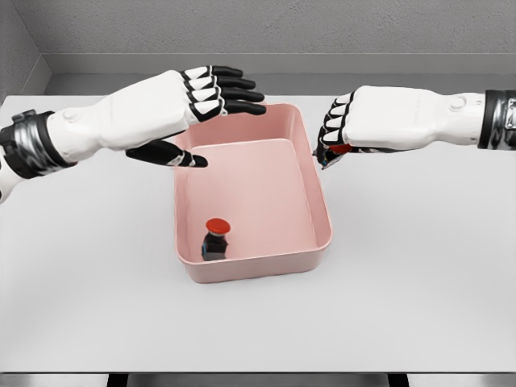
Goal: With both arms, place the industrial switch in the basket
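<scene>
- Head view: a pink basket [321, 211], rectangular w/ rounded corners, is seen at the centre of a white table [419, 290]; its long axis runs roughly 12 to 6 o'clock, slightly skewed.
- One industrial switch [215, 239], dark body w/ a round red cap on top, is found inside the basket, at approx. 7 o'clock of the basket floor, close to the near wall and left wall. It stands upright; whether it touches the near wall can't be told.
- Left hand [205, 101] is seen over the basket's far-left corner, approx. 11 o'clock from the basket centre. Fingers are stretched out straight and held side by side, pointing to 3 o'clock; thumb is splayed down and apart, its tip above the basket's left rim. Nothing is held in it.
- Right hand [343, 125] is seen just outside the basket's far-right rim, approx. 2 o'clock from the basket centre. Fingers are curled downward, and a small red-and-dark item [339, 150] is pinched under them; it looks like a second switch, mostly hidden by the fingers.
- The pinched item is held above the table beside the right rim, not within the basket walls.
- No brand, label or legible writing can be made out on basket, switch or hands.
- A grey wall [258, 28] is seen beyond the table at 12 o'clock.
</scene>
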Tool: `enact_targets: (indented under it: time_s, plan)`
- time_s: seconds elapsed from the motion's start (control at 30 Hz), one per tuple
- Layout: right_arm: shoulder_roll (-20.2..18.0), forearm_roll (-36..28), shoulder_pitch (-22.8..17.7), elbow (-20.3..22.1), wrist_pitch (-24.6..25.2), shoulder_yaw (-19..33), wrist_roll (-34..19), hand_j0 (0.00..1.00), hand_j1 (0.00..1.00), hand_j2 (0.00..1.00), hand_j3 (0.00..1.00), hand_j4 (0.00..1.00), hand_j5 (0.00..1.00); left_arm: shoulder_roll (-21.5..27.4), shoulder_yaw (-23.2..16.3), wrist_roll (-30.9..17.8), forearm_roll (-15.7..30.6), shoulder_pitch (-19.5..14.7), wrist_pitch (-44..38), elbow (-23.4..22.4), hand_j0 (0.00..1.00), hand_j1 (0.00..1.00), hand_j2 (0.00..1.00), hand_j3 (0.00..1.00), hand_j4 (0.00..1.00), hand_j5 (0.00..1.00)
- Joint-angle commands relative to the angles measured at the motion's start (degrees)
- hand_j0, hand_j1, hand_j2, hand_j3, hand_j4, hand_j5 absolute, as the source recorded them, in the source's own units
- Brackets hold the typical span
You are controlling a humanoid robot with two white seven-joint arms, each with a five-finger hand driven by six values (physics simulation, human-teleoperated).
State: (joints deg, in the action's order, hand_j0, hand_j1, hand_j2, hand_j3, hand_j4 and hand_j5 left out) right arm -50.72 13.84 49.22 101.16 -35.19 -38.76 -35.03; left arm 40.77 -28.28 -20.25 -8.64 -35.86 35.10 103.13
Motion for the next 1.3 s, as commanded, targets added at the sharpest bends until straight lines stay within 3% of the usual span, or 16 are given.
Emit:
enact_targets:
  time_s: [0.0,0.17,0.33,0.43,0.8,1.0,1.03,1.07,1.27]
  plan:
    - [0.89,-0.31,0.0,0.0,0.19,0.0,0.03,0.56,0.56,0.56,0.56,0.56,0.56,1.5,0.59,0.03,0.64,0.09,-0.1,-0.12,1.0,1.0,1.0,1.0,1.0,1.0]
    - [4.49,-0.04,1.32,0.0,0.19,-2.02,0.03,0.57,0.57,0.57,0.57,0.57,0.57,8.89,1.82,0.47,3.36,1.14,-0.1,-1.0,1.0,1.0,1.0,1.0,1.0,1.0]
    - [6.86,0.31,1.85,-0.35,0.19,-2.63,0.03,0.57,0.57,0.57,0.57,0.57,0.57,12.76,2.0,0.47,5.12,2.28,-0.1,-4.6,1.0,1.0,1.0,1.0,1.0,1.0]
    - [8.88,1.98,1.85,-0.44,0.19,-4.3,0.03,0.57,0.57,0.57,0.57,0.57,0.57,15.22,2.44,0.47,6.35,5.97,-0.1,-7.15,1.0,1.0,1.0,1.0,1.0,1.0]
    - [16.53,6.2,1.85,-7.56,0.19,-6.76,0.03,0.58,0.58,0.58,0.58,0.58,0.58,17.33,2.97,0.39,6.53,8.26,-0.1,-14.62,1.0,1.0,1.0,1.0,1.0,1.0]
    - [18.2,6.46,1.76,-9.49,0.19,-7.64,0.03,0.59,0.59,0.59,0.59,0.59,0.59,17.33,2.97,0.3,6.53,8.79,-0.1,-14.8,1.0,1.0,1.0,1.0,1.0,1.0]
    - [18.2,6.46,1.76,-9.58,0.19,-7.64,0.03,0.7,0.7,0.7,0.7,0.7,0.7,17.24,2.97,0.3,6.44,8.79,-0.1,-14.8,1.0,1.0,1.0,1.0,1.0,1.0]
    - [18.2,6.46,1.67,-9.75,0.19,-7.73,0.03,1.0,1.0,1.0,1.0,1.0,1.0,17.24,2.97,0.3,6.44,8.79,-0.1,-14.8,1.0,1.0,1.0,1.0,1.0,1.0]
    - [18.64,6.37,1.67,-10.55,0.19,-7.73,0.03,1.0,1.0,1.0,1.0,1.0,1.0,17.15,2.97,0.3,6.53,8.79,-0.1,-14.71,1.0,1.0,1.0,1.0,1.0,1.0]
